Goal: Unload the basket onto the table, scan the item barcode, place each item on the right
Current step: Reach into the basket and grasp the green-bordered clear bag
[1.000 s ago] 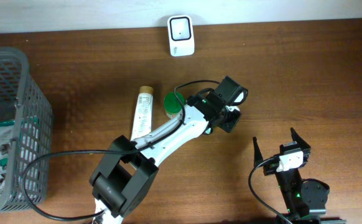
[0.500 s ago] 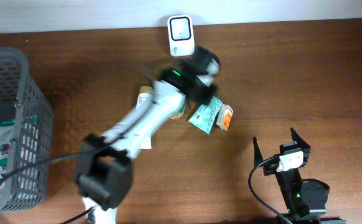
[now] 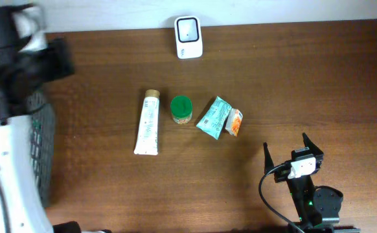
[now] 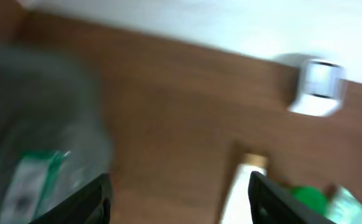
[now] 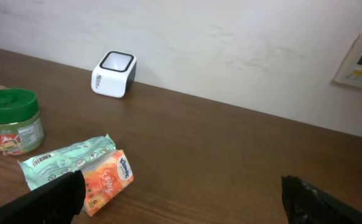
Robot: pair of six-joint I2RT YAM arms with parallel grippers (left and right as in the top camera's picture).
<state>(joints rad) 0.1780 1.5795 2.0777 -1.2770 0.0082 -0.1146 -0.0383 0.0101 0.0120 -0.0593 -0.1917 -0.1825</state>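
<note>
A white barcode scanner (image 3: 188, 37) stands at the table's back edge, also in the right wrist view (image 5: 114, 73). Four items lie mid-table: a white tube (image 3: 148, 121), a green-lidded jar (image 3: 181, 109), a teal packet (image 3: 213, 118) with its barcode facing up (image 5: 41, 162), and an orange tissue pack (image 3: 234, 122) leaning on it. My left arm (image 3: 17, 71) is blurred at the far left above the basket. The left gripper (image 4: 181, 202) is open and empty. At the front right, the right gripper (image 3: 285, 144) is also open and empty, near the tissue pack (image 5: 106, 177).
A grey mesh basket (image 3: 44, 139) at the left edge sits partly under my left arm. In the left wrist view it is a blur (image 4: 38, 112) with a green and white packet (image 4: 35, 177) inside. A wall runs behind the scanner.
My left gripper opened and left the teal packet and tissue pack on the table beside the jar. The left arm then swung fast to the far left over the basket. The right arm stayed still.
</note>
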